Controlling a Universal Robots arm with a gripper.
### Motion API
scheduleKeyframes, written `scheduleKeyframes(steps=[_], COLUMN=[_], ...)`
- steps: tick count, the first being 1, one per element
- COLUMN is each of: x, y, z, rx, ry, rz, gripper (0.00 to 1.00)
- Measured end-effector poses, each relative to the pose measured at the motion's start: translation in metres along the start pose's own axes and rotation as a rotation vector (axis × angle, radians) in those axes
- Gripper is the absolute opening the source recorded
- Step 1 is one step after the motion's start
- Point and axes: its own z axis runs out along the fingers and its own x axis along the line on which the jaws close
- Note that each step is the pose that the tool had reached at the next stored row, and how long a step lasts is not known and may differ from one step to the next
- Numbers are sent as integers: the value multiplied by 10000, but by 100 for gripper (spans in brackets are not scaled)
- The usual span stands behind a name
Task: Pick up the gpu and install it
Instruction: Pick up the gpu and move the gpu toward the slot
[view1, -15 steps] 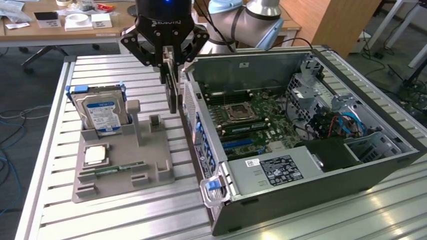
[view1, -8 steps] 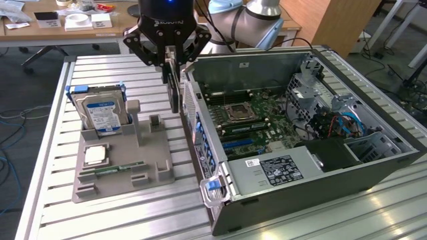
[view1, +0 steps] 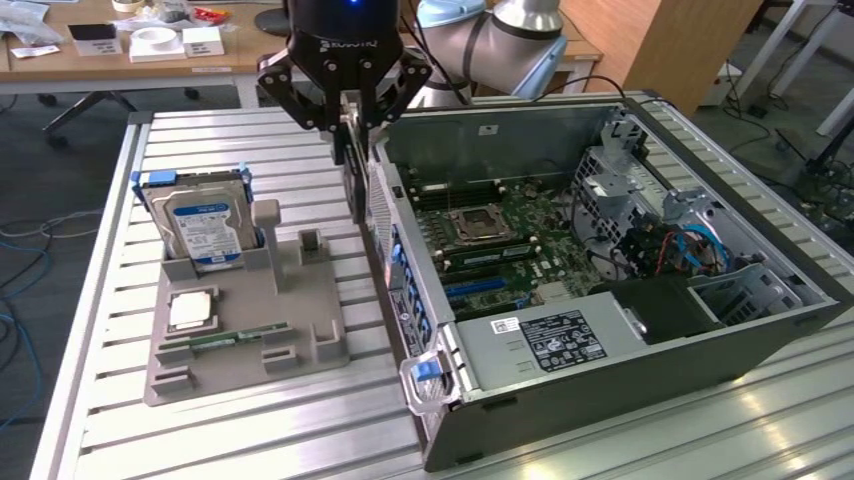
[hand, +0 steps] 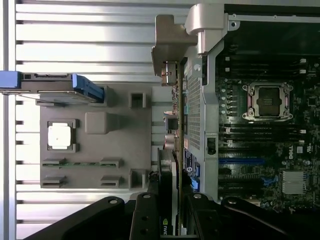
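Pinching the gpu (view1: 358, 195) on edge, claw (view1: 350, 140) above it, card hanging just outside the computer case (view1: 601, 400).

black gpu (hand: 167, 192), grey tray (view1: 310, 312)

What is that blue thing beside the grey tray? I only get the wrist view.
Observer: It's a hard drive standing upright in the tray. The exterior view shows a blue and white label on its face.
Operator: How high up is the graphics card?
Observer: From the side, the graphics card hangs upright from the jaws. Its lower end looks clear of the table, just outside the computer.
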Motion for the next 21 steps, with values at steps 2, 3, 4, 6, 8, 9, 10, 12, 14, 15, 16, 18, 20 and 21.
scheduleKeyframes(steps=[2,3,4,6,8,9,10,12,14,15,16,18,20,21], x=[-25,-39,-55,-89,-123,-141,-160,-197,-232,-250,-267,-303,-338,-355], y=[0,1,1,2,2,2,3,3,4,4,4,5,6,6], z=[0,0,0,1,1,2,3,3,4,4,5,6,6,7], rx=[-32,-48,-65,-104,-142,-163,-187,-233,-274,-294,-313,-351,-385,-402], ry=[0,1,1,1,2,2,2,3,4,5,4,5,6,6], rz=[1,2,2,3,4,5,5,6,7,7,7,9,10,10], gripper=[27,27,27,27,27,27,27,27,27,27,27,27,27,27])
